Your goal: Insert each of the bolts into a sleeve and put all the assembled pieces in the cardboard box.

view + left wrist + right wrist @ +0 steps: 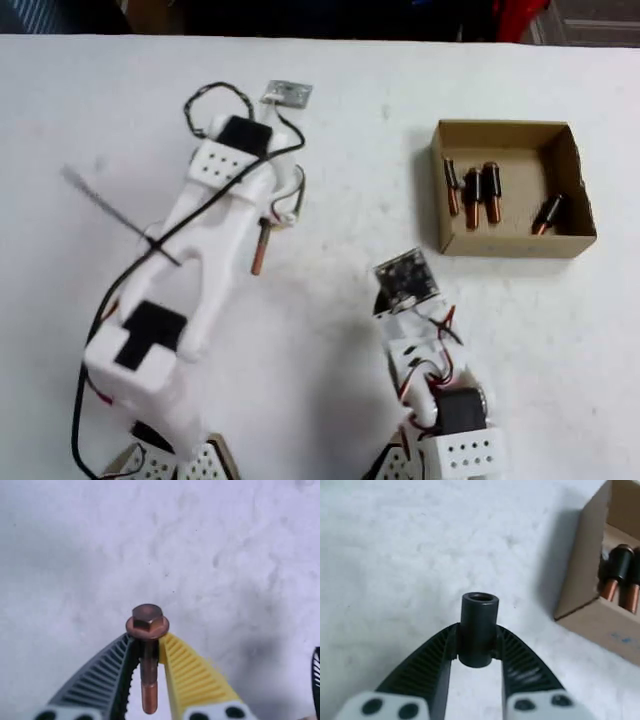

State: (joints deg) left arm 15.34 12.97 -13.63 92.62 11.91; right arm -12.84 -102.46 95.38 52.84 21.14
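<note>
left pincer [148, 640] clenched on bolt [147, 622] | right pincer [477, 642] grasping sleeve [479, 620] | cardboard box [580, 575] near right pincer, assembled pieces [620, 565] inside

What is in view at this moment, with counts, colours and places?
bolt: one, copper, shank clamped in the left gripper, hex head past the fingertips
sleeve: one, black, clamped in the right gripper, open bore showing
assembled pieces: four, black sleeves on copper bolts, lying inside the cardboard box
cardboard box: one, brown, open-topped, on the table on the right arm's side
table: one, white
left gripper: one, a grey and a yellow finger, shut on the bolt
right gripper: one, black fingers, shut on the sleeve, near the box
</note>
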